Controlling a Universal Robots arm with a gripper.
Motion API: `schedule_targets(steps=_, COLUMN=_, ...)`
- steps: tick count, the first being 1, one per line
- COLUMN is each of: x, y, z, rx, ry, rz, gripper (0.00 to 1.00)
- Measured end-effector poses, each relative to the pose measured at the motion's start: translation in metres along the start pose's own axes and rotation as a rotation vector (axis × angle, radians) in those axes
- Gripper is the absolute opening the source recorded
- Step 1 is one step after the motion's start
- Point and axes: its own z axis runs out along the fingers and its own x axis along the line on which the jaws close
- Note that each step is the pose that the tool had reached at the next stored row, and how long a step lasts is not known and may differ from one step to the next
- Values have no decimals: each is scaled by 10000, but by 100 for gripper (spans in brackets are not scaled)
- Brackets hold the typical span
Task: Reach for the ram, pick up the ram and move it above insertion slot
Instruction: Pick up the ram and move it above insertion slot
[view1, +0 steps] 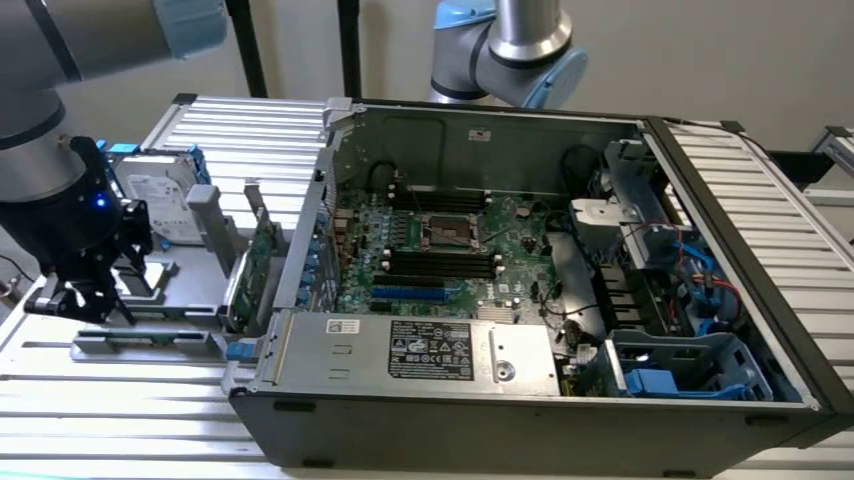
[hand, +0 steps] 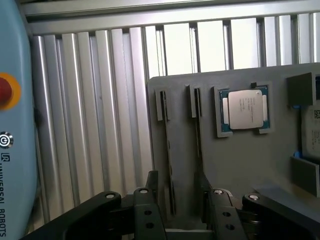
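**Ribbed metal, matt plastic**

The table (view1: 120, 410) is bare ribbed aluminium with a dull sheen. The computer case (view1: 534, 430) is dark grey painted metal, matt. Its power supply (view1: 527, 345) is bright sheet metal carrying a paper label (view1: 434, 350). The holder tray (hand: 240, 165) looks like smooth matt grey plastic. The processor (hand: 245, 110) has a brushed metal lid. The gripper (hand: 179, 195) is matt black with shiny screw heads.

We are holding our black hand (view1: 91, 302), fingers spread and empty, close above the long thin green ram (view1: 150, 338), which is lying in a grey holder (view1: 94, 348) on the ribbed aluminium table (view1: 120, 405) beside the open grey computer case (view1: 534, 415).
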Motion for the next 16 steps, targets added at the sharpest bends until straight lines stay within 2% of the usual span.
schedule_targets(steps=16, x=13, y=-7, z=280, rx=47, ry=4, rz=-392, gripper=42)
